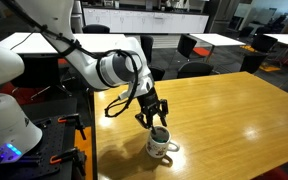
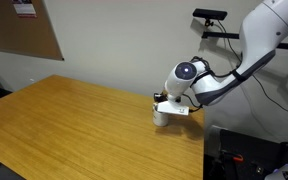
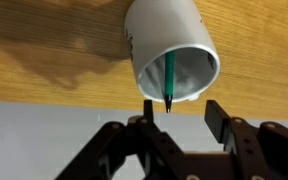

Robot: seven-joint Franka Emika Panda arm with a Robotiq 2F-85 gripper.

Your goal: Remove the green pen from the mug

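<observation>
Honey-coloured wood forms the table (image 1: 234, 110), which stands in an office-like room.

Nearest the wrist camera is the gripper (image 3: 182, 112). Its fingers (image 3: 217, 115) are partly open and nothing is caught between them.

Just past the fingertips is the pen (image 3: 169, 80). It leans inside the mug (image 3: 164, 25), with its lower end down in the cup and its upper end poking over the rim. That upper end lies in the gap between the jaws, closer to one finger than the other, and seems to touch neither.

The mug stands upright on the table, mouth up. Beyond it the wrist view shows bare wood and a pale grey surface past the table's edge.

In both exterior views the arm reaches down so that the gripper hangs right over the mug, close above its rim. The pen is too thin to make out in those views. Farther back are more tables and dark chairs (image 1: 189, 48).

As for progress, the approach looks all but finished, since the open jaws already straddle the pen's exposed end. No grasp has been made, and the pen has not been lifted at all.

What is left is to:
- close on the exposed end;
- draw the pen up along its lean until it clears the rim;
- carry it away from the mug.
</observation>
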